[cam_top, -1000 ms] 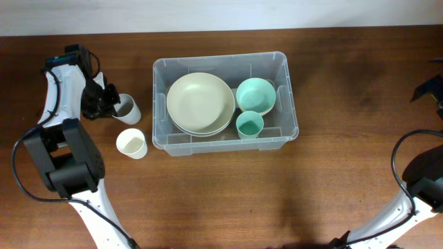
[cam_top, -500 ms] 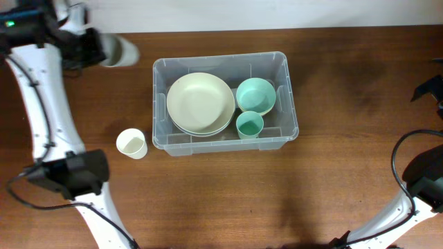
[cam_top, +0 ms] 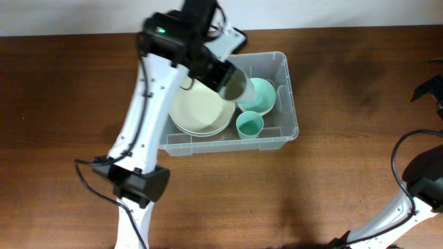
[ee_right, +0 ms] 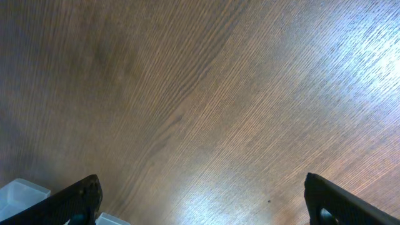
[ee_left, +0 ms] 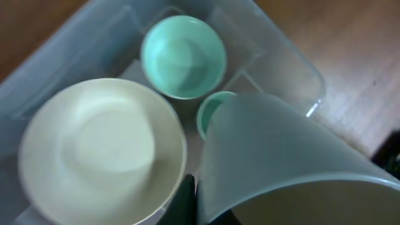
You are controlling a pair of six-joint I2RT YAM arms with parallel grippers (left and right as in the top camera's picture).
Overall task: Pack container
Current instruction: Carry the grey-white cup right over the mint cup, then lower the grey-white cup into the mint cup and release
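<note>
Clear plastic defines the container [cam_top: 289,69], which sits on the wooden table [cam_top: 346,180] just above the centre of the overhead view. Inside it we see a stack of cream bowls [cam_top: 197,114] at 9 o'clock, a teal bowl [cam_top: 261,97] at 2 o'clock and a small teal cup [cam_top: 249,126] at 5 o'clock. The left gripper [cam_top: 223,75] reaches over the tub from 11 o'clock, clamped on a pale grey cup [cam_top: 235,84]. In the wrist view this cup appears tipped and hangs above the teal cup, beside the cream bowls. The right gripper [ee_right: 206,203] waits at 3 o'clock, well apart from the tub, its fingers spread with nothing between them. We judge packing to be well advanced: the bowls and the teal cup are in, and the grey cup is not yet set down and let go. Whether further items lie behind the left arm we cannot tell.
</note>
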